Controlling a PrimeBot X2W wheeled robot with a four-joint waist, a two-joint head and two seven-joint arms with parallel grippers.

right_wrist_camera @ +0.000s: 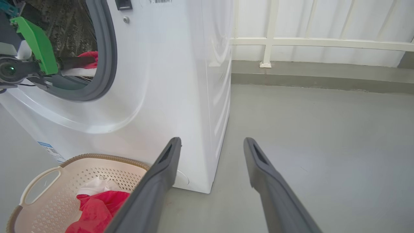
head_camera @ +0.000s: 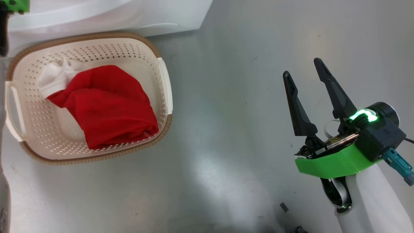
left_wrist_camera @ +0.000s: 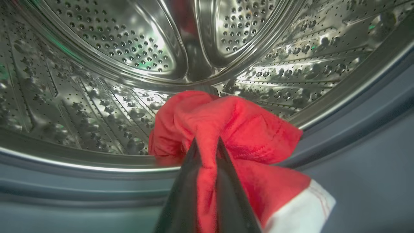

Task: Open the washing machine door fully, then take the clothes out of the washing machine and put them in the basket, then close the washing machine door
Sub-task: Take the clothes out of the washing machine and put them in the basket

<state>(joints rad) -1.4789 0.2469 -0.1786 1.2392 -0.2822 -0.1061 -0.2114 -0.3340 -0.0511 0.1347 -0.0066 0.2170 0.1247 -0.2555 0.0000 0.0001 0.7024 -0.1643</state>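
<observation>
My left gripper (left_wrist_camera: 207, 142) is shut on a red garment (left_wrist_camera: 252, 132) with a white cuff, at the mouth of the steel drum (left_wrist_camera: 113, 42) just above the grey gasket (left_wrist_camera: 355, 145). In the right wrist view the left arm (right_wrist_camera: 35, 48) reaches into the washing machine (right_wrist_camera: 168, 81). The cream basket (head_camera: 29, 106) stands on the floor before the machine and holds red clothes (head_camera: 106, 106) and a white cloth (head_camera: 55, 77). My right gripper (head_camera: 301, 68) hangs open over bare floor, right of the basket, with nothing in it. The washing machine door is out of view.
Grey floor (head_camera: 226, 129) stretches between the basket and my right arm. A white railing (right_wrist_camera: 291, 42) and a low kerb run behind the machine's right side. A small dark scrap (head_camera: 284, 207) lies on the floor near my right forearm.
</observation>
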